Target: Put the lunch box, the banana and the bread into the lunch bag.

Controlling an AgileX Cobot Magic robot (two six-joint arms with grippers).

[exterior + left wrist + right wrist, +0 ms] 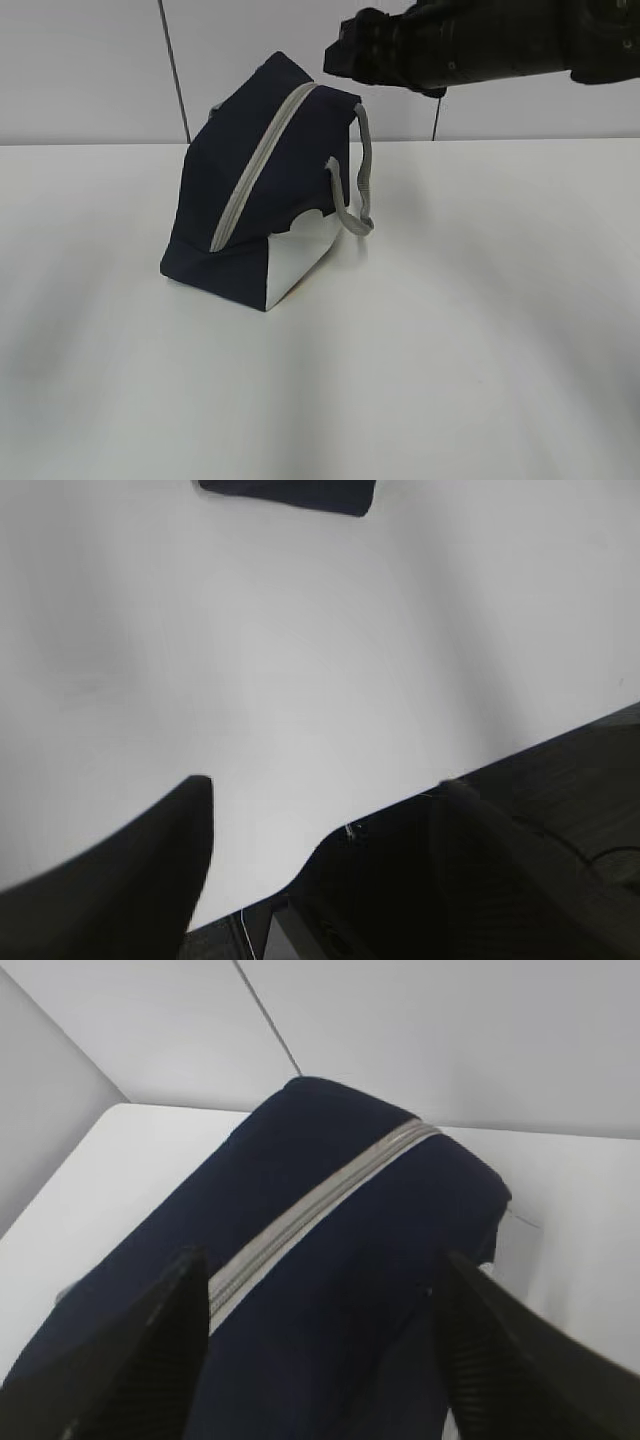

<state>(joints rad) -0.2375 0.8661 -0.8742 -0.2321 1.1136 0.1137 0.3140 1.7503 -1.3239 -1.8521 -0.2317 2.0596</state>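
Observation:
The lunch bag (262,190) stands on the white table (480,330), dark navy with its grey zipper (262,160) shut and grey strap handles (362,180) hanging on the right side. My right gripper (345,52) hovers just above and to the right of the bag's top. In the right wrist view it (320,1260) is open, its fingers spread over the bag (330,1290) without touching it. My left gripper (320,800) is open and empty over the table's near edge, far from the bag (290,492). The lunch box, banana and bread are out of view.
A grey panelled wall (90,70) rises behind the table. In the left wrist view the table's front edge (400,805) runs diagonally, with dark equipment (520,880) below it.

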